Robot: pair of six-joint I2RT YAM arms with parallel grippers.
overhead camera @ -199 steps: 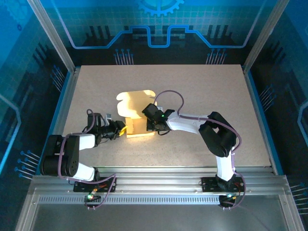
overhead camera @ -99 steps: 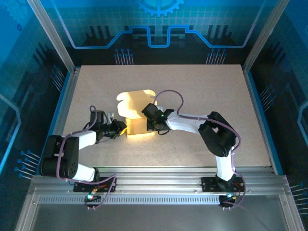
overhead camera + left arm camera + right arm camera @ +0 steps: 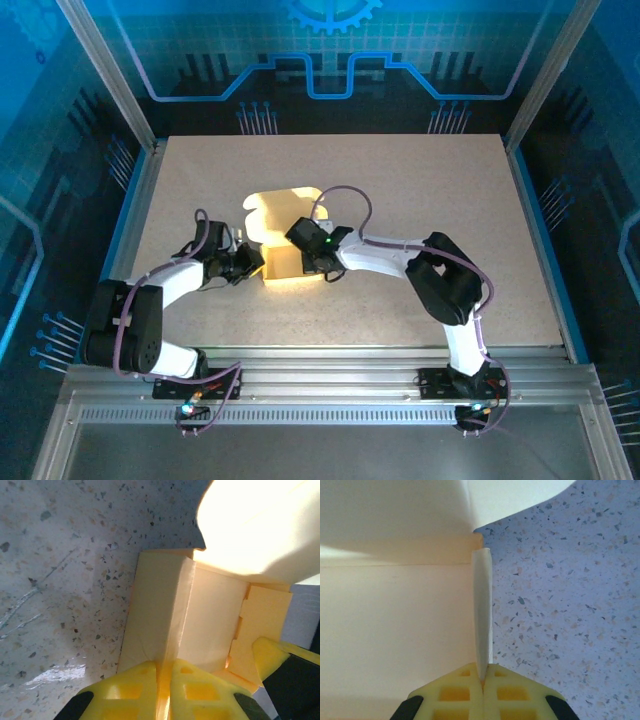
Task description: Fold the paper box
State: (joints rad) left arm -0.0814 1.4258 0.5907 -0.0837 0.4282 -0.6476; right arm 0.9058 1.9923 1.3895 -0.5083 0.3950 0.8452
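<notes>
i see left gripper (image 3: 164, 669) pinching left edge of paper box (image 3: 281, 232), mid table (image 3: 430, 180). box half formed, wide flap open at far side. right gripper (image 3: 482, 681) pressed together on thin side wall.

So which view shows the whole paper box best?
Top external: the paper box shows whole, flap included. Left wrist shows a folded corner pinched by the left gripper; right wrist a wall edge in the right gripper.
</notes>
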